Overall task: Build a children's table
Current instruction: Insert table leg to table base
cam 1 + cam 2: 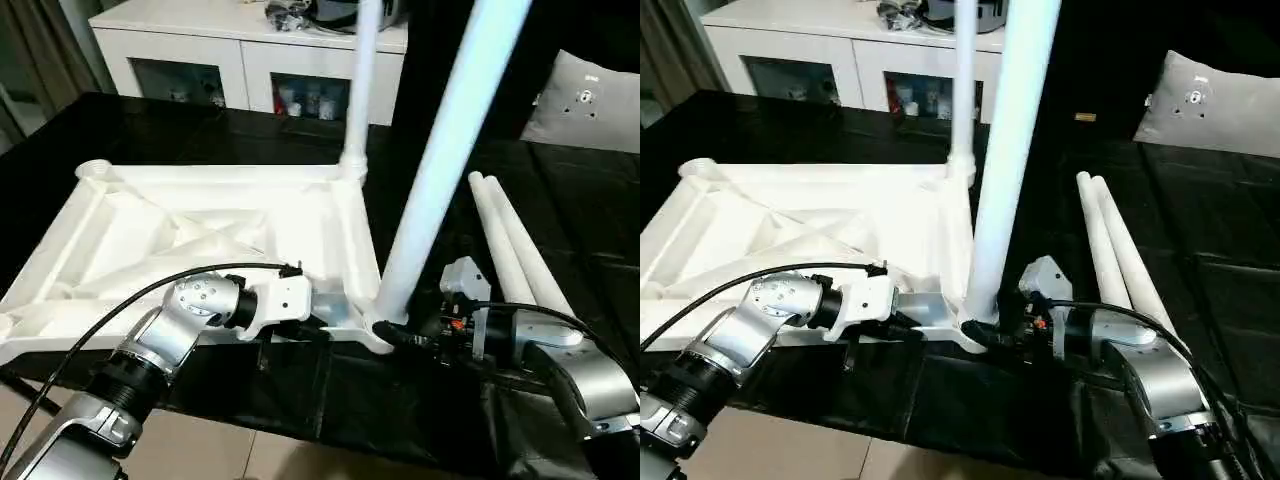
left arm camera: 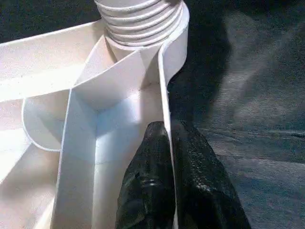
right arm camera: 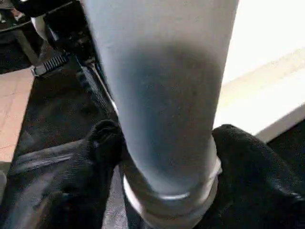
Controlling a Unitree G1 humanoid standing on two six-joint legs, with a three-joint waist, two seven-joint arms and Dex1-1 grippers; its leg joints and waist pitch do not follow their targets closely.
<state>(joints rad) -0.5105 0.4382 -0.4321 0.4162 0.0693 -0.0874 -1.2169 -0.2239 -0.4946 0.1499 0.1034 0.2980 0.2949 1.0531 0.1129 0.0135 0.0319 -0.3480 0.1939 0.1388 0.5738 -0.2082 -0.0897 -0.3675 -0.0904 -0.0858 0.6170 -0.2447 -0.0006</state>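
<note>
We were seating leg 2 (image 1: 440,160): left claw (image 2: 167,143) clamped on the tabletop (image 1: 200,230) rim, right claw (image 3: 162,157) around the leg's base, next needing a twist home.

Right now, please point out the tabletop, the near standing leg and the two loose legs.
tabletop (image 1: 150,235), left eye view, ribbed underside.
near standing leg (image 1: 440,170), left eye view, mid shaft.
two loose legs (image 1: 520,250), left eye view, shaft.

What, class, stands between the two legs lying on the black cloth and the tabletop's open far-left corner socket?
Nothing visible blocks the socket. The loose legs lie right of the tabletop; two legs already stand along its right edge, the near leg and far leg, directly between.
</note>
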